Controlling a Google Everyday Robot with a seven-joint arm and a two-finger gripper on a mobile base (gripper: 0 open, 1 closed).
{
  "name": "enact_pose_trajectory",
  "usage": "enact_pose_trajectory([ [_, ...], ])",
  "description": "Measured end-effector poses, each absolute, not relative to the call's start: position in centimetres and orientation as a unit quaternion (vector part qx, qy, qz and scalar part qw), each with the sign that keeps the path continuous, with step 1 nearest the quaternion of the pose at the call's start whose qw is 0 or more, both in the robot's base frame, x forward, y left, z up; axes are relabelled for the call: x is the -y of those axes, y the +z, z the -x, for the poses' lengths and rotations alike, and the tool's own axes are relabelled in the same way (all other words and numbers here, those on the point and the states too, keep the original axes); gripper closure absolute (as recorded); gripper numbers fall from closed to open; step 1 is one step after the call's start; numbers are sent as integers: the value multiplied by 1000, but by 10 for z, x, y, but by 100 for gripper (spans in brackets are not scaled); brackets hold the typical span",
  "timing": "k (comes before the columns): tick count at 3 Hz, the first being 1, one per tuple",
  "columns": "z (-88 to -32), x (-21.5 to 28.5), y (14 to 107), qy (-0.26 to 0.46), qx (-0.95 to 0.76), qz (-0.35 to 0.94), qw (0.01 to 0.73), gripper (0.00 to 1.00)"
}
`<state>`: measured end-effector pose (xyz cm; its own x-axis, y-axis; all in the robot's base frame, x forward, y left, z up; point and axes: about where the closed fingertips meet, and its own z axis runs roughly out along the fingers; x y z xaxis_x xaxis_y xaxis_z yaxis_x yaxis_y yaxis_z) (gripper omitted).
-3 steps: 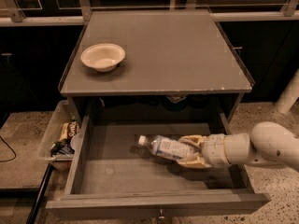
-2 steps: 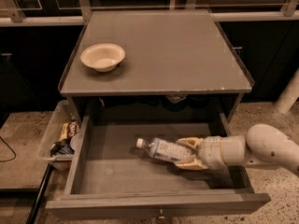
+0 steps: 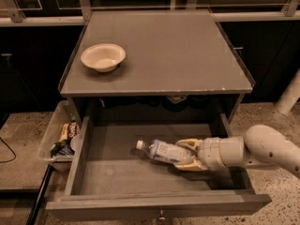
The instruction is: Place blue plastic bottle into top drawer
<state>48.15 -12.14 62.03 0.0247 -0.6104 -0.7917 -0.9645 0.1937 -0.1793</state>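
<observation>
The top drawer (image 3: 117,177) is seen pulled wide open beneath the table (image 3: 187,55). Inside it, the blue plastic bottle (image 3: 161,151) is on its side, white cap pointed left, over the drawer's middle. The pincer (image 3: 185,154) is reached in from the right and is opening around the bottle's base end, one yellowish finger (image 3: 188,144) behind it and one in front. Whether the bottle rests on the drawer bottom cannot be told. A cream bowl (image 3: 103,56) is seen on the table's left side. A clear bin (image 3: 50,136) of snack packets is parked just left of the drawer.
</observation>
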Motion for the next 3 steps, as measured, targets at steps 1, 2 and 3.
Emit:
enact_pose_trajectory([
  [1,-482,121,620,222,-662,595,398,58],
  [2,-482,121,620,222,-662,595,398,34],
  [3,-483,118,636,218,-656,598,406,11],
])
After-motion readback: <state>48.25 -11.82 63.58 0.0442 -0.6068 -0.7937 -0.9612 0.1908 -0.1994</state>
